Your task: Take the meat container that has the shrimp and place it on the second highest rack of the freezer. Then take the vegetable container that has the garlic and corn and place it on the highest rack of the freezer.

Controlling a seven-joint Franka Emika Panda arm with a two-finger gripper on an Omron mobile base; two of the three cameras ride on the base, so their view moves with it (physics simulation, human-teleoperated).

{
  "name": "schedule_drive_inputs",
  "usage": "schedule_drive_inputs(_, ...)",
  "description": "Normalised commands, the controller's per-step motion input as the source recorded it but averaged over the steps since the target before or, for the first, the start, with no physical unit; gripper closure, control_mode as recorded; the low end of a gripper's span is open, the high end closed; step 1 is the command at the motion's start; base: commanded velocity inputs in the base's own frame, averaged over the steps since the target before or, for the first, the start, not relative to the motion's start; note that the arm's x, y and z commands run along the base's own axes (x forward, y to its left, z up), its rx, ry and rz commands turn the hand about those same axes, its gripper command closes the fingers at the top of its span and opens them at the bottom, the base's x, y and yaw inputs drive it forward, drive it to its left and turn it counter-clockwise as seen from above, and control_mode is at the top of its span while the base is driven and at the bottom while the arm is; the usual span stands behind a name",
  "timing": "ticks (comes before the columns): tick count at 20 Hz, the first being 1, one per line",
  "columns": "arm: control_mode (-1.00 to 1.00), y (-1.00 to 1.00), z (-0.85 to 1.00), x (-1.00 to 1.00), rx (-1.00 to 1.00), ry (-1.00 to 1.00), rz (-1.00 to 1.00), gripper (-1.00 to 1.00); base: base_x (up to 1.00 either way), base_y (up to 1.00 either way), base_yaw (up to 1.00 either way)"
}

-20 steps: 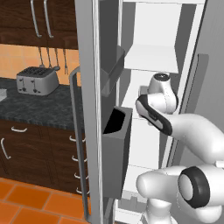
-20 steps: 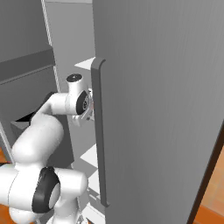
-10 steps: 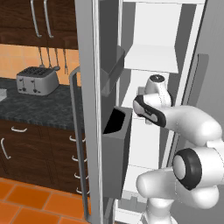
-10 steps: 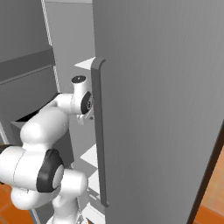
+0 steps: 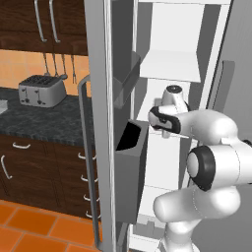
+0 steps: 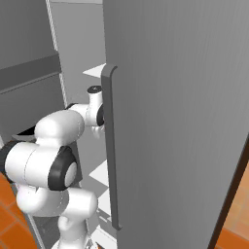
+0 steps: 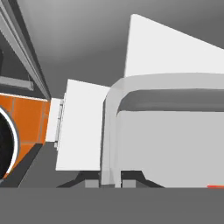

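My gripper (image 7: pixel 110 183) is closed, its tips pinched together on the wall of a clear container inside the open compartment, as far as I can judge; the container's wall runs between my tips; the freezer (image 5: pixel 98 98) stands open just to my left, its door bin (image 5: pixel 132 162) swung out and a white shelf (image 5: pixel 170 64) above my wrist; which rack that is I cannot tell; I hold the container by its wall, so the next move is to carry it on.

Freezer (image 5: pixel 123 162) top cut off; jaws hidden behind handle (image 6: pixel 111 146).
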Motion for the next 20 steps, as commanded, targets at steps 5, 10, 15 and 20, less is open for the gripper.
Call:
schedule_drive_inputs(5,-1.0,-0.05,-0.24,0.33,0.0,0.0,0.0,1.0,0.0,0.0,0.0)
schedule_drive_inputs(10,-1.0,-0.06,-0.04,0.41,0.0,0.0,0.0,1.0,0.0,0.0,0.0)
schedule_drive_inputs(15,-1.0,-0.02,-0.19,0.37,0.0,0.0,0.0,1.0,0.0,0.0,0.0)
schedule_drive_inputs(20,-1.0,0.0,-0.16,0.19,0.0,0.0,0.0,1.0,0.0,0.0,0.0)
